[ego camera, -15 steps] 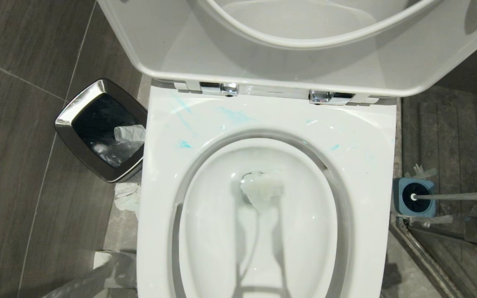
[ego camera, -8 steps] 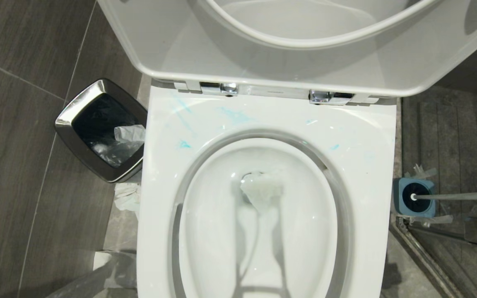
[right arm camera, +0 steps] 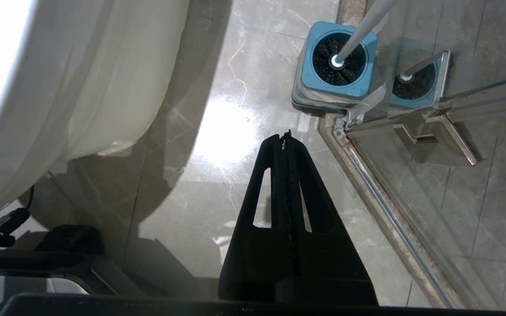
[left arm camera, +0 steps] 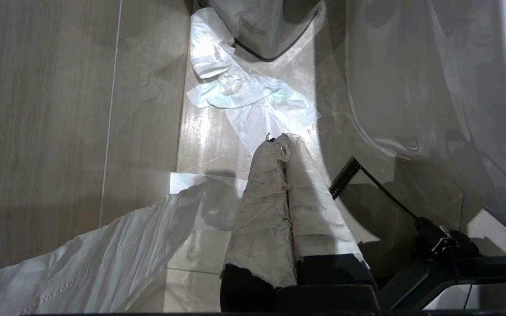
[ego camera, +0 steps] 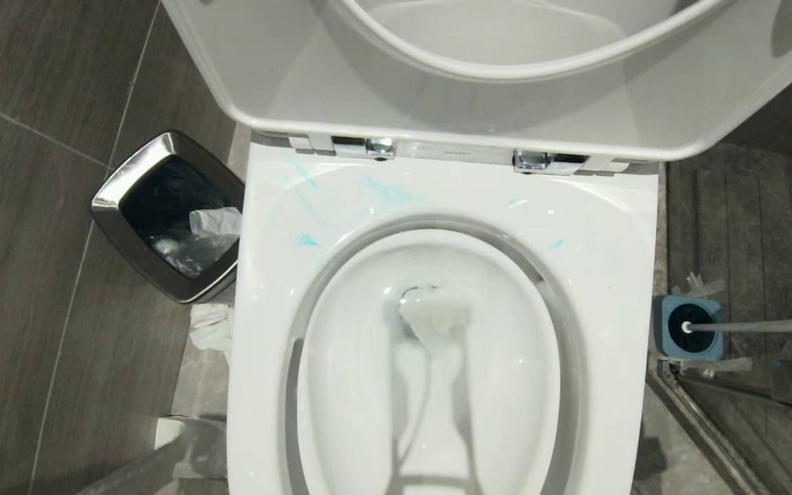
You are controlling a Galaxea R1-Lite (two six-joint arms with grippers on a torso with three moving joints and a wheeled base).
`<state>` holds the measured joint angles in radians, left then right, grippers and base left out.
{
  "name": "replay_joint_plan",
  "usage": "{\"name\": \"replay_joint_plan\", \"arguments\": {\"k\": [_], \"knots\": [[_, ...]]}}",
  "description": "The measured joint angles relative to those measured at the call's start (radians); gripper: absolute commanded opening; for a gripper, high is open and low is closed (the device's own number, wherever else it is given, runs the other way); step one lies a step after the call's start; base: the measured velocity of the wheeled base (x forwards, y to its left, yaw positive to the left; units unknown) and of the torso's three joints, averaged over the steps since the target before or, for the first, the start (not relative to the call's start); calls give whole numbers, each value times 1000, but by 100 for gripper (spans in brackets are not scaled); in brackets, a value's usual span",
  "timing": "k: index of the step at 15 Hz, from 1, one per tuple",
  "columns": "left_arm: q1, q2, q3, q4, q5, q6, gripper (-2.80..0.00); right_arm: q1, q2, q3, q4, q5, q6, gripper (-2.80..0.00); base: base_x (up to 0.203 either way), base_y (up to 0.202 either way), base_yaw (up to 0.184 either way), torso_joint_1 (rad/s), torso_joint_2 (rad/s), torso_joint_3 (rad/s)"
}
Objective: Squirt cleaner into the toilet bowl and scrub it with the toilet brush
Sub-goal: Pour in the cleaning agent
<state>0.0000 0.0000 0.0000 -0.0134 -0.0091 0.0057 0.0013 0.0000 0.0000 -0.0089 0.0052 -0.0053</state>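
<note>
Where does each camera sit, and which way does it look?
Head: high, looking down into the toilet bowl; no arm shows.
Left wrist: behind the shut, cloth-wrapped left hand, facing floor and tissue.
Right wrist: behind the shut right hand, facing floor and toilet brush.
Shared: head and right wrist both show the brush holder.

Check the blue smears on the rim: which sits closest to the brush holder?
The small cleaner dab on the toilet bowl rim's right side, below the right chrome hinge; the other smears lie left, toward the bin.

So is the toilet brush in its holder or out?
In: the toilet brush stands in the blue holder beside the toilet bowl.
</note>
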Motion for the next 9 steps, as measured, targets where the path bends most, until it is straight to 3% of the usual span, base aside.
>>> {"name": "replay_joint_plan", "arguments": {"k": [9], "knots": [[0, 0, 0, 0, 0, 1, -280, 0, 0, 0, 0, 0, 0, -280, 0, 0, 0, 0, 0, 0]]}}
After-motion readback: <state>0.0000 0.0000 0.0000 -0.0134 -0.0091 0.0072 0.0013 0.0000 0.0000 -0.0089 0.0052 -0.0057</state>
